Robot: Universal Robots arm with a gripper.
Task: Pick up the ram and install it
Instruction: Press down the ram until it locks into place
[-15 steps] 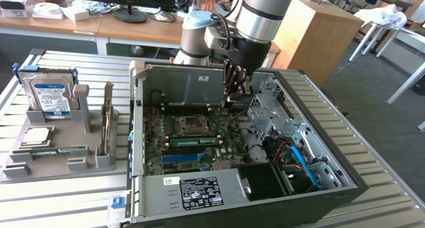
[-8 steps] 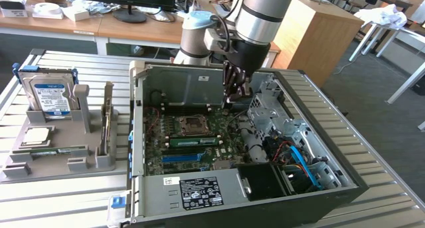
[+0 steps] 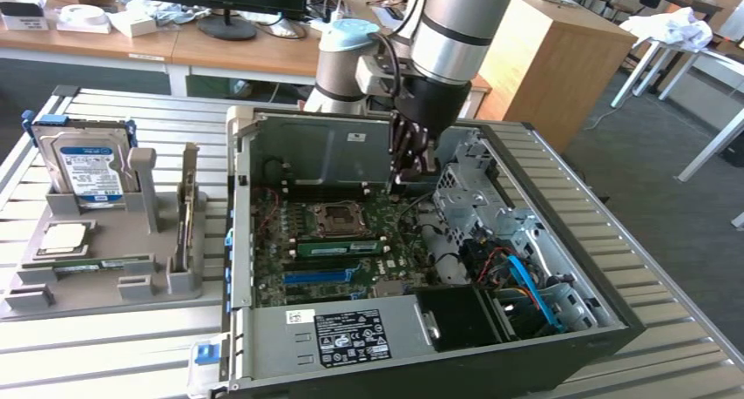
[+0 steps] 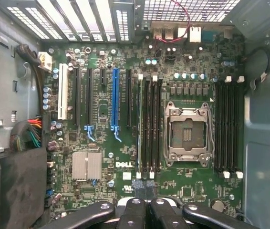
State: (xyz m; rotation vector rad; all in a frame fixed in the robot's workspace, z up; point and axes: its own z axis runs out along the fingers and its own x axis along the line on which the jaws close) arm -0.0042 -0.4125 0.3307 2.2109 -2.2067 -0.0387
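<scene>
Your gripper (image 4: 143,187) hangs clenched and empty over the motherboard (image 4: 202,112); I judge the pick-up done. The ram (image 3: 87,264) sits in a slot on the motherboard, and pressing it in calls for shut fingers.

The word "DELL" stands in white letters on the motherboard (image 4: 124,165); the sticker (image 3: 352,336) on the computer case (image 3: 267,329) carries print too small to read; so does the blue-white label on the hard drive (image 3: 84,168).
</scene>
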